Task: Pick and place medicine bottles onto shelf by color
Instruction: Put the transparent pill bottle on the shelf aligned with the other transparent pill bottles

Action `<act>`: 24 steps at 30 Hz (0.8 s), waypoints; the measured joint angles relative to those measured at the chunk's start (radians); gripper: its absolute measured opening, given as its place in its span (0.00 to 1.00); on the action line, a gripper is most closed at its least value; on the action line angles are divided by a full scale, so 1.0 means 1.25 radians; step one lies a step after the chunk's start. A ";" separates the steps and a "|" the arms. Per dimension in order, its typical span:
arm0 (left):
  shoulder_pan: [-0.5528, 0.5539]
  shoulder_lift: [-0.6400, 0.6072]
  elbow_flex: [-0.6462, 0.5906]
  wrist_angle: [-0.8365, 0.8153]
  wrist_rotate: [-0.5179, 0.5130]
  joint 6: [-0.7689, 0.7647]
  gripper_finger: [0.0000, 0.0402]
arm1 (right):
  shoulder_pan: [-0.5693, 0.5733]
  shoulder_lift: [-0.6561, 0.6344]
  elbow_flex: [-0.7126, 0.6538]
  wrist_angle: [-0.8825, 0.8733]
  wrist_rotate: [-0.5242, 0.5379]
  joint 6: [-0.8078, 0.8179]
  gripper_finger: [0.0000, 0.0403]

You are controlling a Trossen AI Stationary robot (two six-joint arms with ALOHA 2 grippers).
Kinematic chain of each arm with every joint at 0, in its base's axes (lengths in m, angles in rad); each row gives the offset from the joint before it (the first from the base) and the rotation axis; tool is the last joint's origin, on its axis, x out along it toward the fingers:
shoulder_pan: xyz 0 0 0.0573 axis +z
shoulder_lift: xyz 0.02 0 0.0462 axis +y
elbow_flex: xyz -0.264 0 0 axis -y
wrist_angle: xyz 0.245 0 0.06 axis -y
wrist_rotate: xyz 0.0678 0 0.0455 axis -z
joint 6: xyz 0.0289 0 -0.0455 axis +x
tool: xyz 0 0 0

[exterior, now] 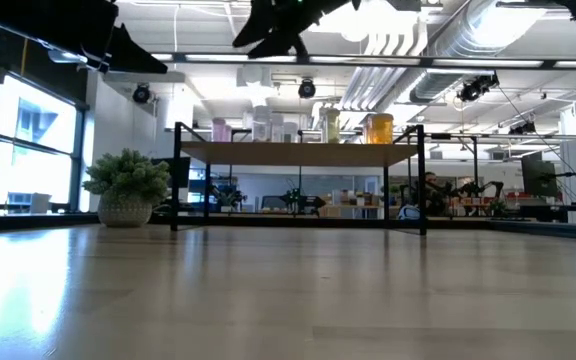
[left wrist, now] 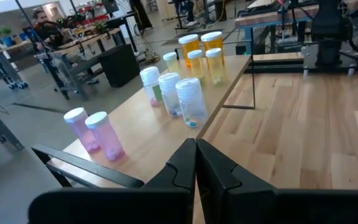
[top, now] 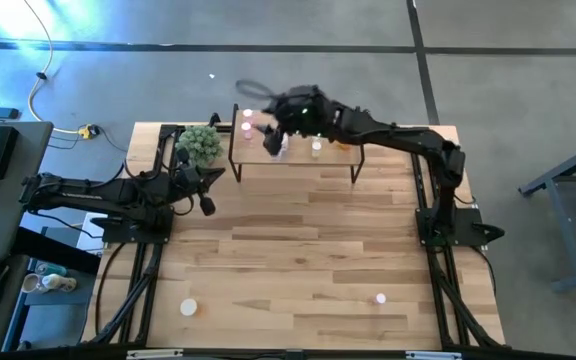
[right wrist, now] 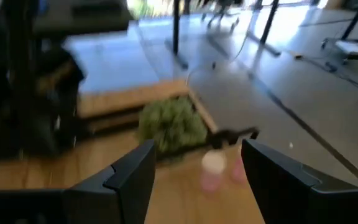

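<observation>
Small white-capped cylindrical medicine bottles (left wrist: 188,102) clustered on light-wood, black-legged shelf (left wrist: 142,140), right gripper (right wrist: 194,171) above, partly open and empty, left gripper (left wrist: 196,163) closed, leafy potted plant (top: 198,145) beside.

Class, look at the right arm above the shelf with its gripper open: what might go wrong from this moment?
1. The bottles on the shelf stand close together, so the open right gripper above them might knock over the clear bottles or the pink bottles.
2. The pink bottles stand near the shelf's end; a nudge might tip them off.
3. Two loose bottles lie on the table's near side, a long reach away.
</observation>
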 joint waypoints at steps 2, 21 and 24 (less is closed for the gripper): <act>0.000 0.000 0.000 -0.002 0.000 0.000 0.00 | 0.013 0.016 0.014 -0.050 -0.001 -0.050 0.57; 0.000 0.000 0.000 -0.002 0.000 -0.002 0.00 | 0.040 0.041 -0.019 -0.126 0.052 -0.195 0.57; 0.000 0.001 0.000 -0.002 0.000 -0.002 0.00 | 0.044 0.061 -0.020 -0.130 0.076 -0.195 0.57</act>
